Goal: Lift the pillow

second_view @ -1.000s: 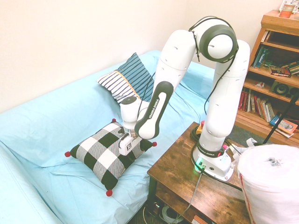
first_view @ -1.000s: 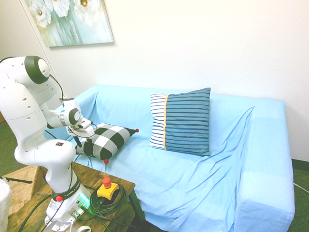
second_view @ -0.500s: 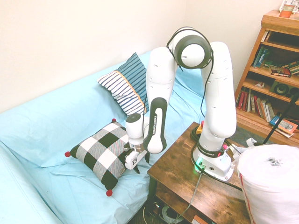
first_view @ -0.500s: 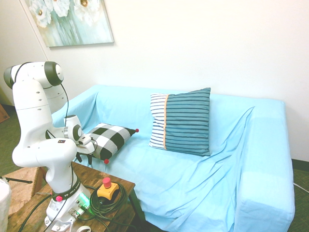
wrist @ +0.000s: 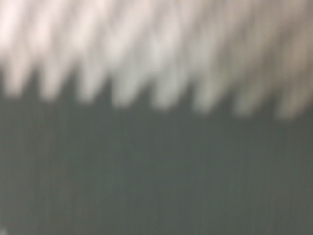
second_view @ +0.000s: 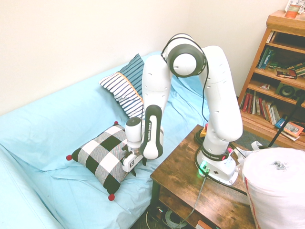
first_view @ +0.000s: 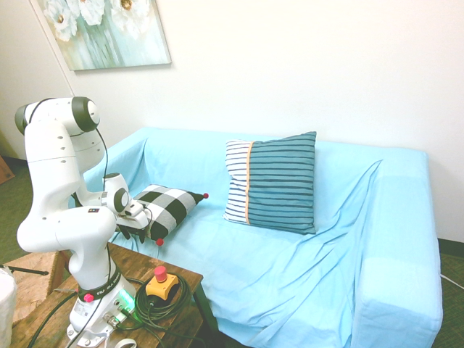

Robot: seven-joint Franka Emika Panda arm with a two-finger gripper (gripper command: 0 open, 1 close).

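Blue-draped sofa (second_view: 57, 138) with a checked pillow (second_view: 102, 157) lying on it
Gripper (second_view: 138, 168) at the pillow's edge, its two fingers spread apart

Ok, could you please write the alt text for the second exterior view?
A white robot arm lowers its gripper at the edge of a black-and-white checked pillow with red pom-poms, lying on a sofa covered in light blue cloth, beside a wooden table.

Pale-blue draped sofa (first_view: 290, 268), white wall (first_view: 362, 72).
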